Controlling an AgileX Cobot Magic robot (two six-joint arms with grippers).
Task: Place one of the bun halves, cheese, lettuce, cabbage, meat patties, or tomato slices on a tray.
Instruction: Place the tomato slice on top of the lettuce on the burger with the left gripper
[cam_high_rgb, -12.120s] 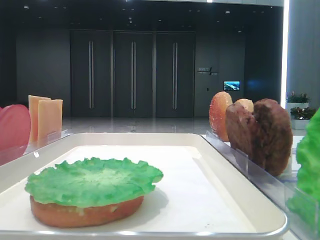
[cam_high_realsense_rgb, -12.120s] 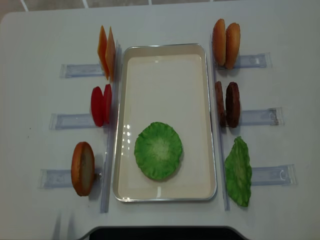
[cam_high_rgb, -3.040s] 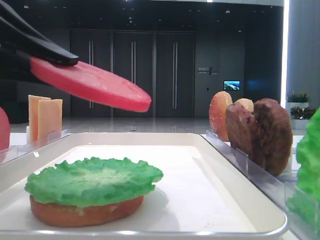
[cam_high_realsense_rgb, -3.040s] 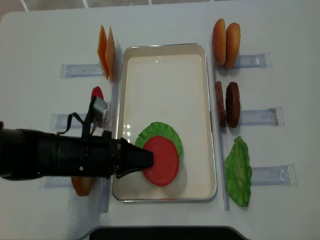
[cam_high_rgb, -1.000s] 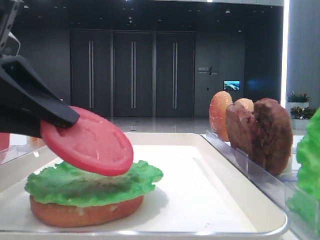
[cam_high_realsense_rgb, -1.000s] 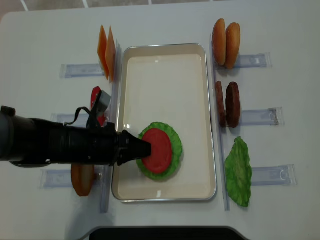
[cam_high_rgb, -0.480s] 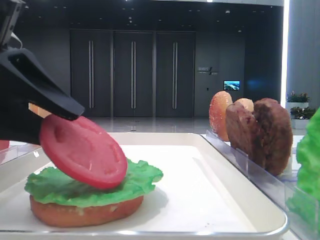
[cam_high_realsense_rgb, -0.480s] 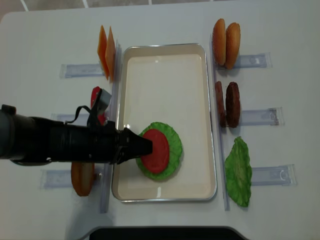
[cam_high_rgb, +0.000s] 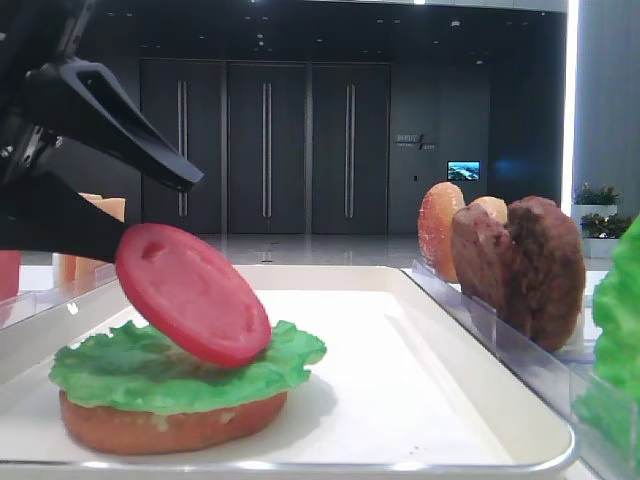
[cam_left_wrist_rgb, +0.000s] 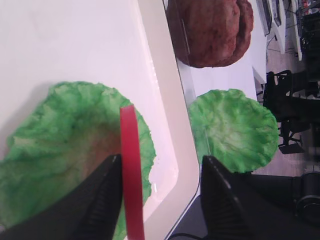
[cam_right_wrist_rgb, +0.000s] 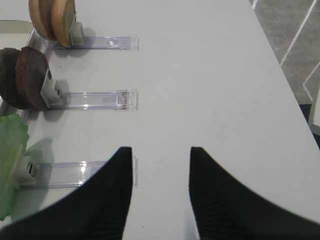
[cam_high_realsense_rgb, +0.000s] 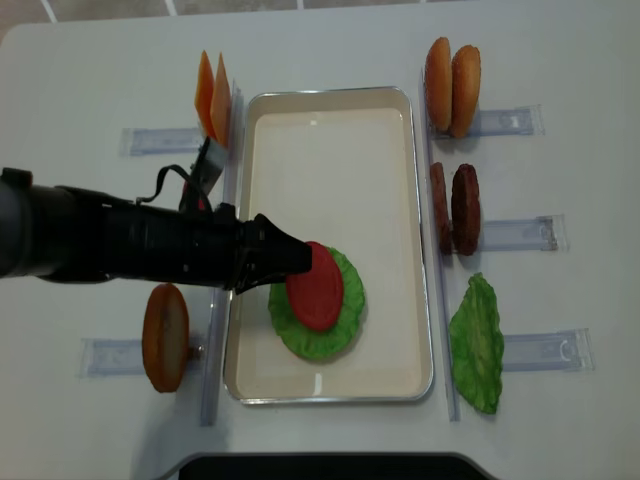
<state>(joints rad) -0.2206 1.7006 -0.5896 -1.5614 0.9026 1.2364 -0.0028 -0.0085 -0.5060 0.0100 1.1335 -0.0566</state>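
A red tomato slice (cam_high_realsense_rgb: 315, 285) lies tilted on the lettuce (cam_high_realsense_rgb: 340, 335), which covers a bun half (cam_high_rgb: 170, 425) in the white tray (cam_high_realsense_rgb: 330, 96). From the low exterior view the slice (cam_high_rgb: 192, 293) slopes down to the right, its lower edge on the leaf (cam_high_rgb: 285, 355). My left gripper (cam_high_realsense_rgb: 288, 256) stands open around the slice's upper left edge. In the left wrist view the slice (cam_left_wrist_rgb: 131, 170) shows edge-on, touching one finger (cam_left_wrist_rgb: 102, 197), with the other finger (cam_left_wrist_rgb: 225, 200) well apart. My right gripper (cam_right_wrist_rgb: 160, 150) hovers open over bare table, holding nothing.
Cheese slabs (cam_high_realsense_rgb: 212, 100) and a bun half (cam_high_realsense_rgb: 165, 337) stand in clear holders left of the tray. Two bun halves (cam_high_realsense_rgb: 452, 85), meat patties (cam_high_realsense_rgb: 455, 208) and a second lettuce leaf (cam_high_realsense_rgb: 477, 342) stand to its right. The tray's far half is bare.
The left jaws have opened and let go of the tomato slice, which now leans tilted on the lettuce. The left arm has shifted toward the far side of the table.
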